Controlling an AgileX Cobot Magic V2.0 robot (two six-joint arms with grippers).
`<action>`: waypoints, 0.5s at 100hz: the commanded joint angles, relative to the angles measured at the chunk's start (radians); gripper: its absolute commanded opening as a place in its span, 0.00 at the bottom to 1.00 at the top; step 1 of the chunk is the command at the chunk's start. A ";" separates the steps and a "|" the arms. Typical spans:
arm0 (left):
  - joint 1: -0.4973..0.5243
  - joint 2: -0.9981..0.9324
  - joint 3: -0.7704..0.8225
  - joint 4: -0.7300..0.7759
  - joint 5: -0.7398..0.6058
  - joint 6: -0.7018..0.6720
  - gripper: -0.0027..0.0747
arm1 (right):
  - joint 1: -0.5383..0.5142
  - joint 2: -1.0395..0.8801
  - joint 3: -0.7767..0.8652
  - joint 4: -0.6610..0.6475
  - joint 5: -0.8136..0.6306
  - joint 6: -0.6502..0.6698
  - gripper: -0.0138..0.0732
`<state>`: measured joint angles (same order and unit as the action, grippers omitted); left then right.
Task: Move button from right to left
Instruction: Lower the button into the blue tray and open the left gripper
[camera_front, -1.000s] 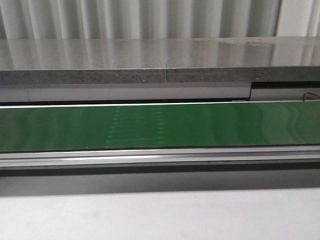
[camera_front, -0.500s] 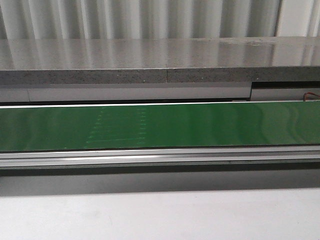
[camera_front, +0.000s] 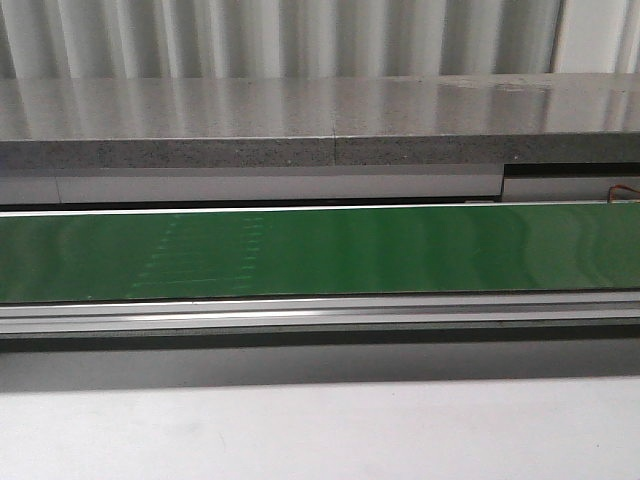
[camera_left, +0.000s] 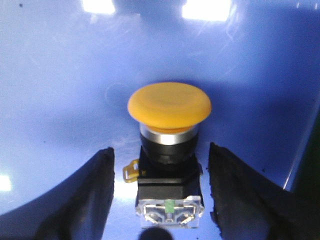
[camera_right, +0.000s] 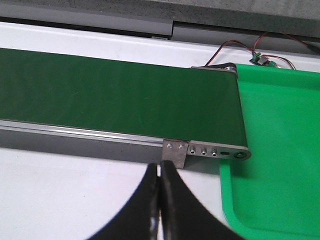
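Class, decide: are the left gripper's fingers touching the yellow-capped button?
Apart. The left wrist view shows blue surface between each of the fingers and the button.

Industrial test cell or factory-style lab, not a home. Green conveyor belt (camera_front: 400, 250) on an aluminium frame (camera_right: 205, 149) runs across a white bench (camera_front: 320, 430). Grey speckled stone ledge (camera_front: 300, 125) behind it, corrugated metal wall (camera_front: 280, 38) at the back. Loose red and black wires to a small circuit board (camera_right: 261, 59) beside a green plastic tray (camera_right: 280, 150).
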<state>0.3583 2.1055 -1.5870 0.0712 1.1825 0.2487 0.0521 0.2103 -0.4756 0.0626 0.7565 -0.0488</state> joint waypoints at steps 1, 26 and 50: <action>0.002 -0.090 -0.026 0.001 -0.017 -0.017 0.56 | 0.004 0.011 -0.026 -0.003 -0.073 -0.005 0.08; 0.000 -0.212 -0.026 -0.052 -0.070 -0.084 0.17 | 0.004 0.011 -0.026 -0.003 -0.073 -0.005 0.08; -0.050 -0.351 -0.026 -0.127 -0.089 -0.088 0.01 | 0.004 0.011 -0.026 -0.003 -0.073 -0.005 0.08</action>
<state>0.3386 1.8562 -1.5870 0.0000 1.1236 0.1761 0.0521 0.2103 -0.4756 0.0626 0.7565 -0.0488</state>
